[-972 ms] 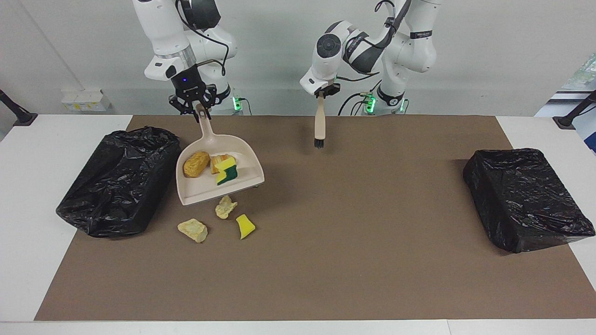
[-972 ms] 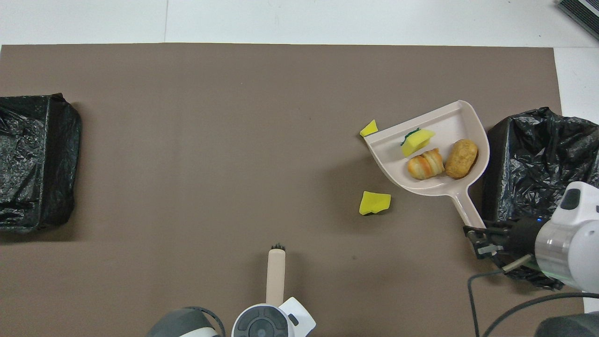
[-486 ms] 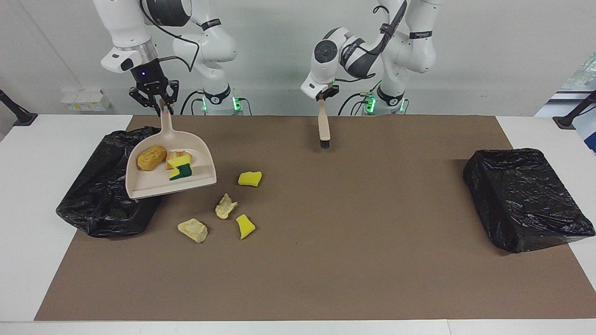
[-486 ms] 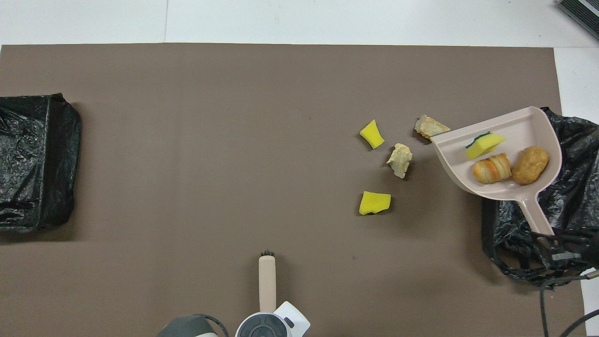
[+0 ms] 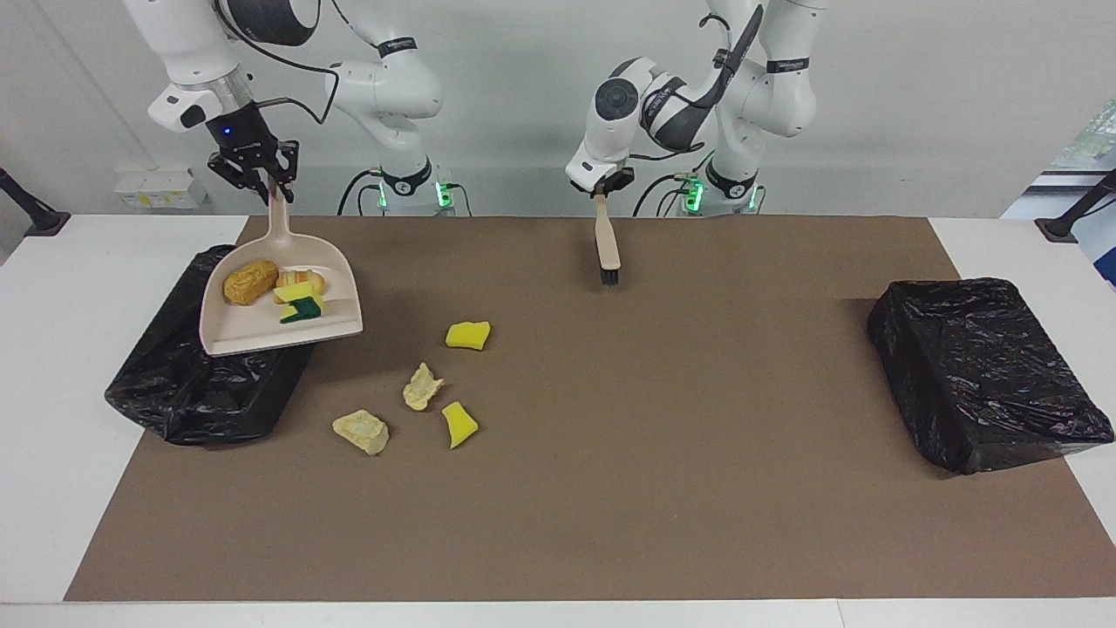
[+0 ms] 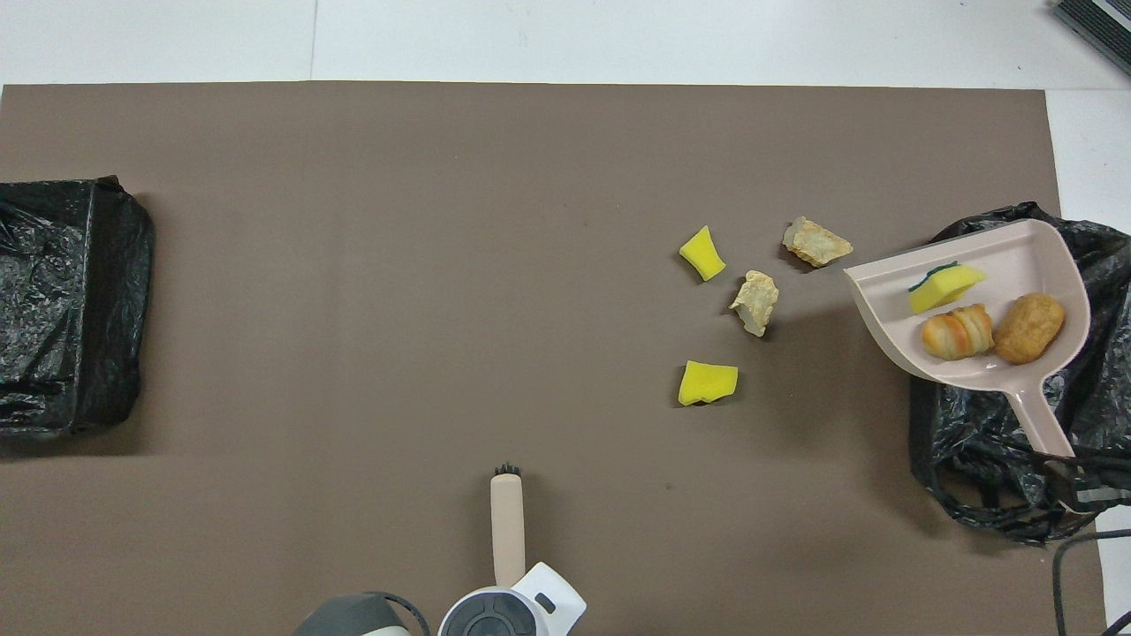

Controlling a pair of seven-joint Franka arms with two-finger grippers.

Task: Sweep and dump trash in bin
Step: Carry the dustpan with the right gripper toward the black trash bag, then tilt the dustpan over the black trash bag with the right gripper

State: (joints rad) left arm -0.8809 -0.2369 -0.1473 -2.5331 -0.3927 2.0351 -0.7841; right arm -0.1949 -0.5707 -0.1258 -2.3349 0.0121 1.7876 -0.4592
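On the surface point(image 5: 52, 366) a brown mat point(image 5: 610, 506) is spread, with a black-bagged bin point(image 5: 192, 392) at the right arm's end and a second bin point(image 5: 985, 375) at the left arm's end. The dustpan point(image 5: 261, 330) is held raised over the first bin, the right hand point(image 5: 261, 185) being clamped on its handle. Only part of the pan is judged to lie over the bag; its open lip juts toward the mat. If it were tipped from here, the load could be shed onto the mat instead of into the bin. The bag looks slack and crumpled, so its mouth may be partly shut, or it may be snagged by the pan's rim.

The brush point(image 5: 608, 249) hangs over the mat's edge nearest the robots, the left hand point(image 5: 602, 186) being clamped on its handle; this arm waits.

Of the trash, three pieces ride in the pan: a brown lump point(image 5: 249, 282), a striped roll point(image 5: 301, 280) and a green-backed sponge point(image 5: 301, 308). The roll could be lost early by any sideways tilt. Four scraps point(image 5: 422, 386) lie on the mat, beside the bin and farther from the robots than the brush, and could be scattered by a careless stroke
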